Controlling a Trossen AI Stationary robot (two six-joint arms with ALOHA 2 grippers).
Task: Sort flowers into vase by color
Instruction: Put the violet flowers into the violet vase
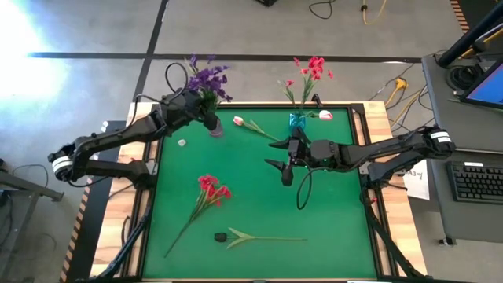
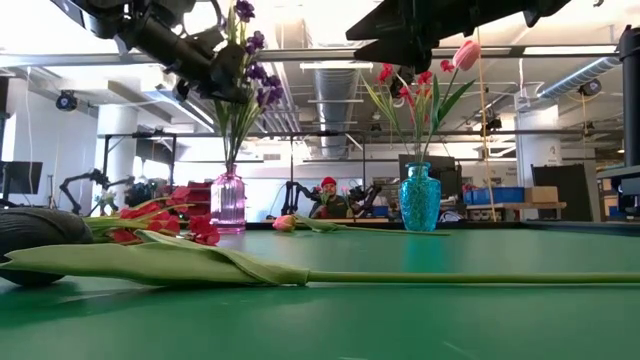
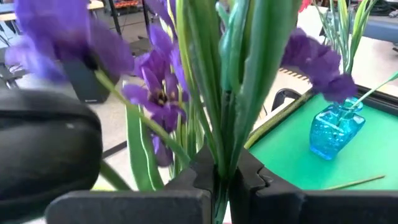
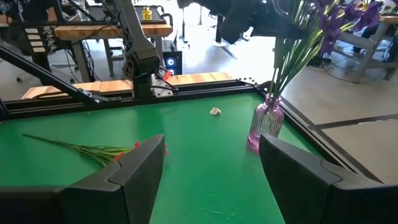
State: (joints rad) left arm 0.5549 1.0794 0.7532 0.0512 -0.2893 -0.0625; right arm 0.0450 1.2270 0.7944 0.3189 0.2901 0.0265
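The left gripper (image 1: 206, 112) clamps the purple clustered flower stems (image 3: 217, 106) above the pink glass vase (image 1: 215, 127) near the green table's (image 1: 338, 228) far edge, apparently seating them, while the right gripper (image 1: 286, 167) hovers open mid-table.

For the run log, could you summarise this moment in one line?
left gripper: shut on purple flowers over pink vase | right gripper: open, empty

Pink vase (image 4: 266, 126) — purple flowers (image 4: 339, 15) inside
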